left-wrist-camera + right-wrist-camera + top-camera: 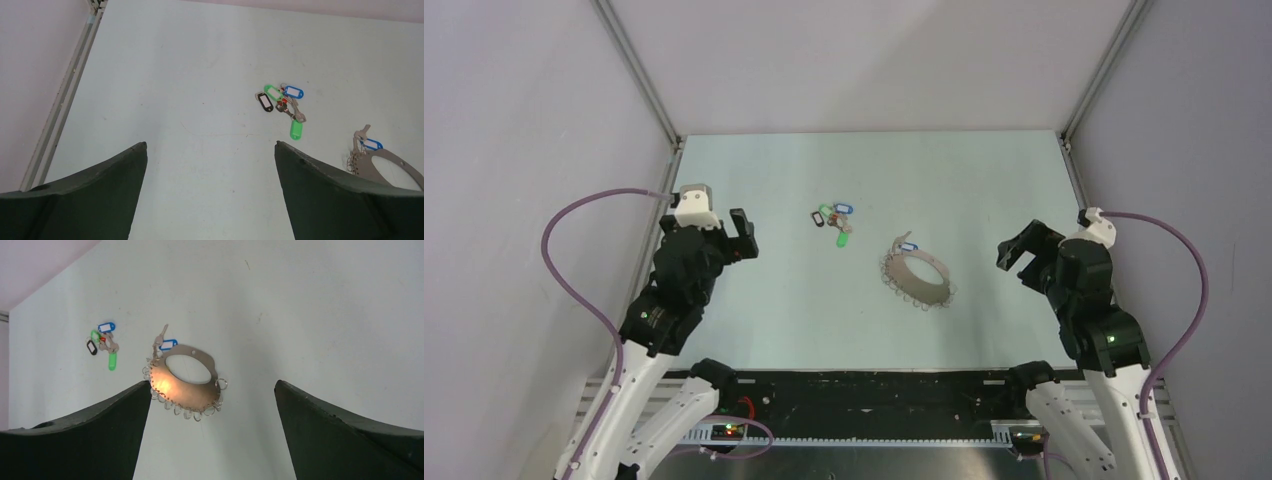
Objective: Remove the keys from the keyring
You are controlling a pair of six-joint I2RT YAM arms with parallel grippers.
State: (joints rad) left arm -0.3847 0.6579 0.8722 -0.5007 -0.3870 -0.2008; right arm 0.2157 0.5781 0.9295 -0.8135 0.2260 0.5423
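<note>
Seen from overhead, both arms stand with elbows bent, their heads held off the table point(824, 330) and turned in toward the middle. The left pincer point(746, 238) has its fingers apart and holds nothing. The right pincer point(1015, 258) is likewise spread and holds nothing.

The keyring point(175, 390) lies flat on the table straight ahead of the right pincer. In that wrist's view it sits in the gap between the two fingers, nearer the left one. The view shows what the overhead one blurs: small silvery rings hang round its near edge, and one blue-tagged key point(168, 344) sits at its far edge beside a bare metal key.

The loose keys point(282, 107) lie in a small cluster, apart from the keyring. They are ahead of the left pincer, towards its right finger. The left wrist view picks out blue, green and black tags and a touch of red among silver blades. In that view the keyring shows only at the far right, partly behind the right finger.
</note>
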